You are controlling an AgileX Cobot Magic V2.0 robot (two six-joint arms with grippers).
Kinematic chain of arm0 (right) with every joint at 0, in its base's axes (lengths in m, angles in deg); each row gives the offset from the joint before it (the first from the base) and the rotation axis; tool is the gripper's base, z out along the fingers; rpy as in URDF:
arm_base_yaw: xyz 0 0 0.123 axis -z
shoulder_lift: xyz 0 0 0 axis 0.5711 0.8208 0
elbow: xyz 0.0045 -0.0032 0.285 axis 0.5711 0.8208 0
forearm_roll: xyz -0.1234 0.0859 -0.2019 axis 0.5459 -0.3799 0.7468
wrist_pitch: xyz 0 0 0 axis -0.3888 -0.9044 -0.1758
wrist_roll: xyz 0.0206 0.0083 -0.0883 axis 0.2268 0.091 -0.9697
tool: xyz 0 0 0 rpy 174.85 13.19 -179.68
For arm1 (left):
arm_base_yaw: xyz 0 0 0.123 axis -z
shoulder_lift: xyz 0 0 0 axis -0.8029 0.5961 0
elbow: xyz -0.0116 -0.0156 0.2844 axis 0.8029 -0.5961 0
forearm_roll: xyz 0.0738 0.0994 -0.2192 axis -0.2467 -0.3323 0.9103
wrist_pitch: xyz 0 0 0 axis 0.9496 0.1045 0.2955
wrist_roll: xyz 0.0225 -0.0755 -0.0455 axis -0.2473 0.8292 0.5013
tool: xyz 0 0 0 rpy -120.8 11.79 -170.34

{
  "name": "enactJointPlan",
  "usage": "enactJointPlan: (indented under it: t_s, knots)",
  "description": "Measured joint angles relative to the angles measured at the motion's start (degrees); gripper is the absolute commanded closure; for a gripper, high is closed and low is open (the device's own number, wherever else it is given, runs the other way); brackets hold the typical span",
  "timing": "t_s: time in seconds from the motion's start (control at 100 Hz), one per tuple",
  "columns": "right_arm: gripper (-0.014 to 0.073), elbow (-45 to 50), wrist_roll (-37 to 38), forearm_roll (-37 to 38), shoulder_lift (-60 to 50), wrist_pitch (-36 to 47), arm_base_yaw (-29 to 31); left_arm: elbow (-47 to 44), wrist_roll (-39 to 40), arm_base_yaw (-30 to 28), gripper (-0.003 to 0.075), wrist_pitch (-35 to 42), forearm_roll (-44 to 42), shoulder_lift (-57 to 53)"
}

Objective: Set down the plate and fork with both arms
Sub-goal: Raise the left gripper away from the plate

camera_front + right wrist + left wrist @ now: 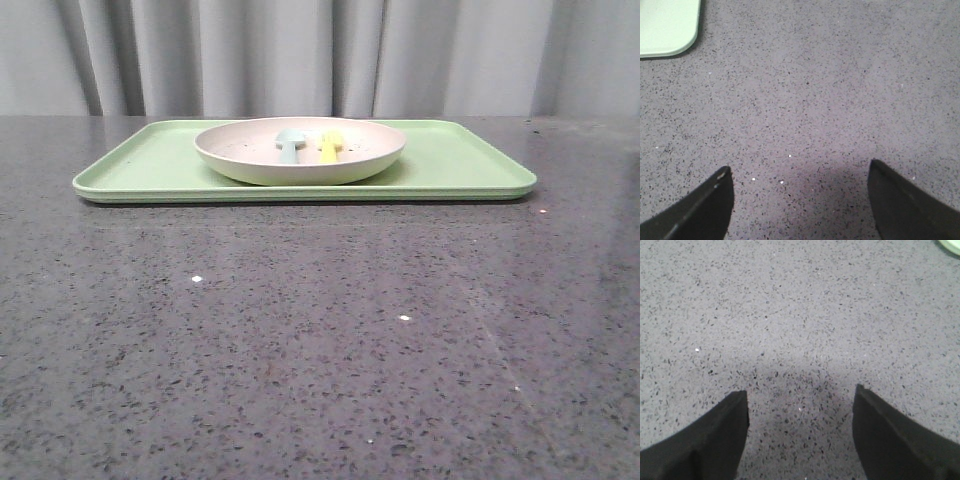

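The cream-white speckled plate [262, 160] sits in the middle of the light-green tray [150, 165] at the far side of the table in the front view. The yellow fork [329, 147] lies in the plate, right of a pale blue utensil [289, 145]. Neither gripper shows in the front view. My left gripper [800, 392] is open and empty over bare speckled table. My right gripper [800, 170] is open and empty over bare table too. The plate and fork are out of view in both wrist views.
A corner of the green tray shows in the left wrist view [951, 245] and in the right wrist view [667, 25]. The dark grey speckled tabletop [320, 340] stretches in front of the tray. Grey curtains hang behind the table.
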Motion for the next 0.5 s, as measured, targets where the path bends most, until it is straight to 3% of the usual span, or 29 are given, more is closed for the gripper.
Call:
enactJointPlan:
  t_s: [0.3, 0.5]
  knots:
    - [0.0089, -0.95, -2.57, -7.67, 1.37, 3.7, 0.0, -0.34, 0.0, 0.0, 0.0279, -0.36, 0.25, -2.37]
    - [0.0089, -6.6, -7.81, -14.17, 9.44, 4.55, 0.0, -0.34, 0.0, 0.0, 0.0279, -0.45, 0.33, -2.37]
